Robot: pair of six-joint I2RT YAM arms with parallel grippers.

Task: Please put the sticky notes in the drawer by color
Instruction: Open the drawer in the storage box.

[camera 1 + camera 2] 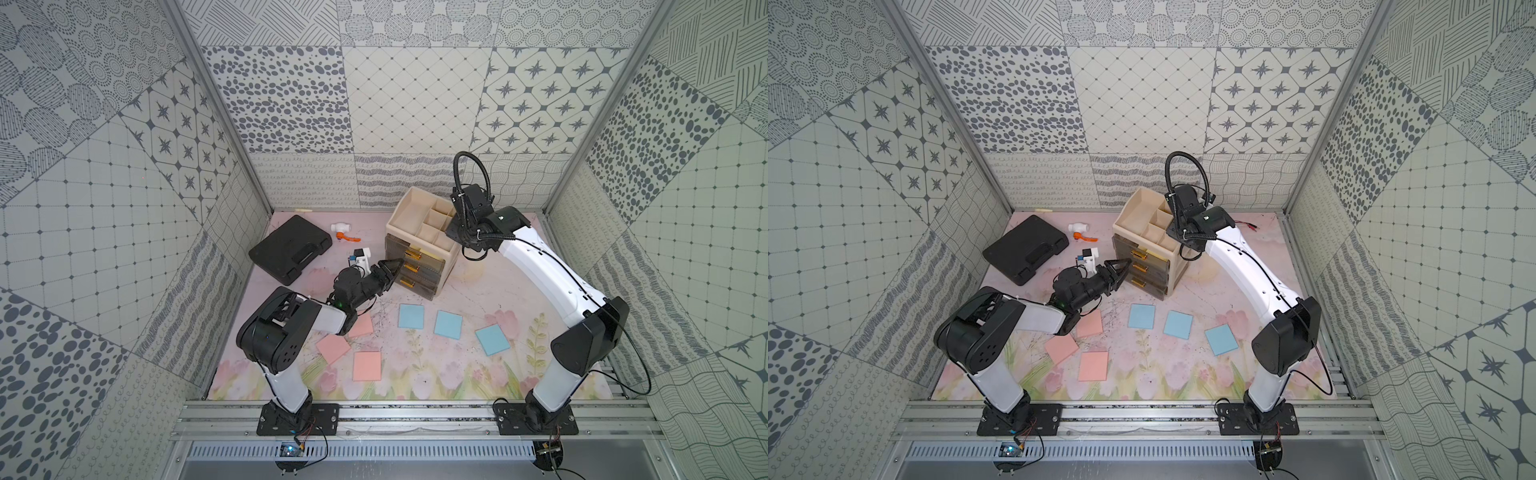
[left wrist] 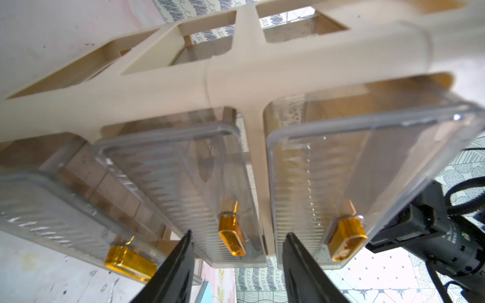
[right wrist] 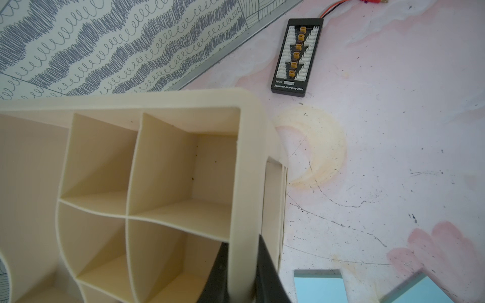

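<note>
Pink and blue sticky notes (image 1: pixel 367 365) lie on the counter (image 1: pixel 519 374) by the drawer unit (image 1: pixel 419 272). Left end effector (image 2: pixel 237 237) gapes at its middle handle (image 2: pixel 232 240); right end effector (image 3: pixel 242 265) clamps its top rim (image 3: pixel 242 183).

Robot lab cell, patterned wall panels (image 1: pixel 415 95), aluminium rail (image 1: pixel 415 417), floral mat (image 1: pixel 436 374)

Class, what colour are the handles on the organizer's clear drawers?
Translucent amber-gold; the drawer handles show best in the left wrist view.

Pink sticky notes (image 1: pixel 367 365), blue sticky notes (image 1: pixel 448 324), cream drawer unit (image 3: pixel 242 183), amber handles (image 2: pixel 232 240), floral pastel mat (image 1: pixel 436 374).
</note>
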